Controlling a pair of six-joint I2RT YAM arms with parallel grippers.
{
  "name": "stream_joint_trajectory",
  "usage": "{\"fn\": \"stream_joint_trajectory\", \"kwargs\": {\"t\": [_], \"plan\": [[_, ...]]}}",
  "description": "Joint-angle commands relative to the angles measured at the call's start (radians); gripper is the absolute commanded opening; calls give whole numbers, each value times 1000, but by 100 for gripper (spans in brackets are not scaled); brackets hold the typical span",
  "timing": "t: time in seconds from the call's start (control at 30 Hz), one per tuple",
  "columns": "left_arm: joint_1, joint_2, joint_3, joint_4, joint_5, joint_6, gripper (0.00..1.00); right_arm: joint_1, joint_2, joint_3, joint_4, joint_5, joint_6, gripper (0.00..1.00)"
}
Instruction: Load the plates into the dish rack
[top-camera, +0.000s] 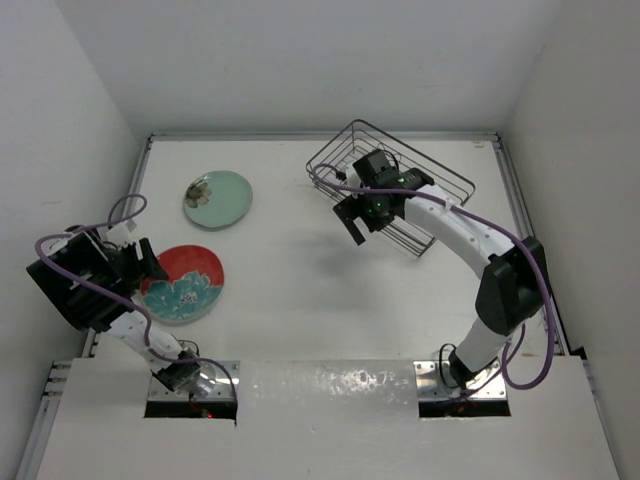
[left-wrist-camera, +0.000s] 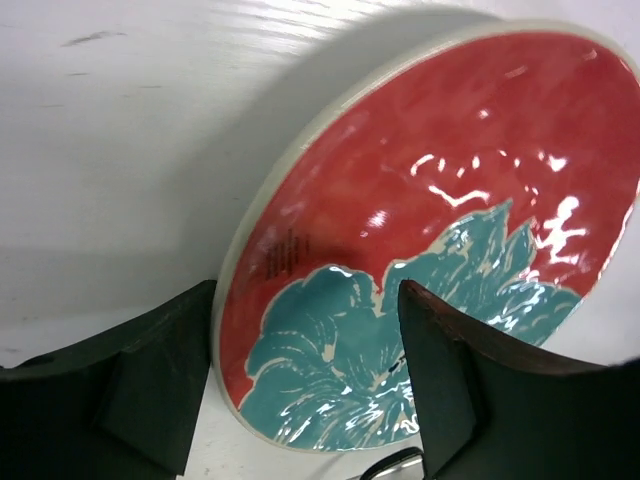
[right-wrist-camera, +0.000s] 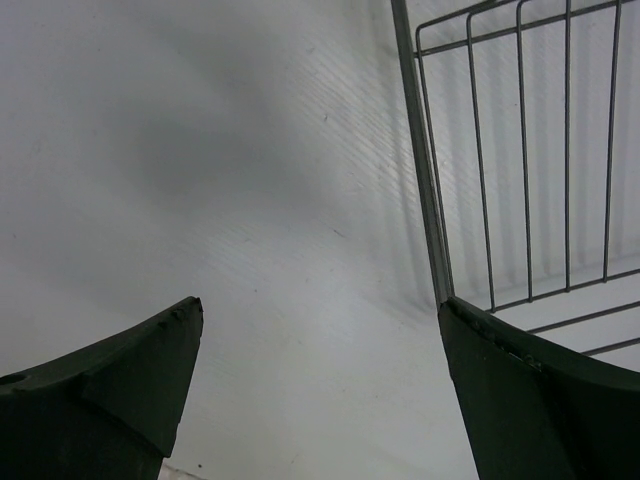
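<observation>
The red-rimmed plate (top-camera: 188, 284) with a teal flower centre lies flat at the left; it fills the left wrist view (left-wrist-camera: 430, 200). My left gripper (top-camera: 152, 268) is open at the plate's left rim (left-wrist-camera: 307, 292); one finger (left-wrist-camera: 460, 390) is over the plate, the other (left-wrist-camera: 150, 390) is beside the rim. The mint green plate (top-camera: 217, 198) lies flat behind it. The dark wire dish rack (top-camera: 430, 180) stands at the back right and holds no plates. My right gripper (top-camera: 352, 222) is open and empty (right-wrist-camera: 318, 305), just off the rack's front left edge (right-wrist-camera: 425, 180).
White walls close in the table on the left, back and right. A raised rail (top-camera: 525, 230) runs along the table's right side. Purple cables hang from both arms.
</observation>
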Motion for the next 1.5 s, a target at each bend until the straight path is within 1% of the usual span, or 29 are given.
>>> {"fn": "stream_joint_trajectory", "kwargs": {"t": [0.0,0.03,0.1,0.2,0.3,0.4,0.5,0.53,0.57,0.6,0.63,0.7,0.73,0.8,0.83,0.87,0.9,0.97,1.0,1.03,1.1,1.13,1.17,1.2,1.27,1.33,1.4,1.43,1.47], "plan": [[6,33,-1,-80,109,135,65,25,-52,23,25,23,-15,99],[4,39,2,-100,127,158,63,25,-53,23,31,20,-17,99],[-2,79,10,-154,143,195,41,33,-58,19,48,12,-17,99],[-2,142,45,-200,160,239,0,52,-63,16,62,11,-17,99],[-5,142,93,-252,205,291,0,80,-60,14,60,12,-26,99],[-50,108,153,-315,220,336,0,127,-50,5,66,-9,-92,99],[-146,68,202,-346,231,359,0,164,-40,-3,108,-86,-113,99],[-209,36,211,-352,234,365,0,171,-35,-4,149,-127,-117,99],[-243,19,232,-354,239,370,0,174,-36,-16,180,-200,-117,99],[-272,5,245,-352,248,370,0,174,-40,-24,215,-230,-111,99],[-337,-16,259,-352,249,370,0,174,-46,-39,308,-253,-103,99],[-396,-32,300,-349,246,359,0,174,-59,-82,404,-320,-109,99],[-445,-42,312,-346,248,355,0,174,-58,-90,477,-330,-112,99],[-487,-61,348,-349,262,356,0,172,-29,-83,517,-368,-107,99],[-532,-67,355,-351,263,359,0,172,-11,-70,531,-380,-107,99],[-557,-75,370,-351,260,370,0,172,37,-32,531,-405,-106,99],[-606,-88,377,-340,259,370,0,172,61,-14,531,-472,-104,99],[-651,-99,386,-332,256,376,0,172,112,20,582,-547,-85,94],[-681,-110,384,-321,256,375,0,172,158,22,618,-615,-75,89],[-692,-114,383,-317,262,376,0,169,181,22,708,-638,-57,74],[-700,-136,363,-300,294,381,0,158,267,45,780,-687,23,65],[-702,-144,354,-291,303,378,0,154,298,71,787,-709,40,63],[-702,-157,340,-285,321,379,0,152,357,126,780,-706,54,64],[-705,-165,331,-282,331,384,0,152,384,167,772,-700,57,71],[-711,-179,326,-274,351,382,0,154,427,189,783,-718,77,72],[-712,-187,328,-268,363,373,0,154,470,192,821,-771,118,70],[-714,-190,325,-254,367,364,0,157,487,185,833,-795,138,65],[-715,-190,322,-251,375,364,0,157,487,172,847,-816,150,47],[-714,-191,322,-248,380,361,0,157,485,165,853,-833,156,33]]}}
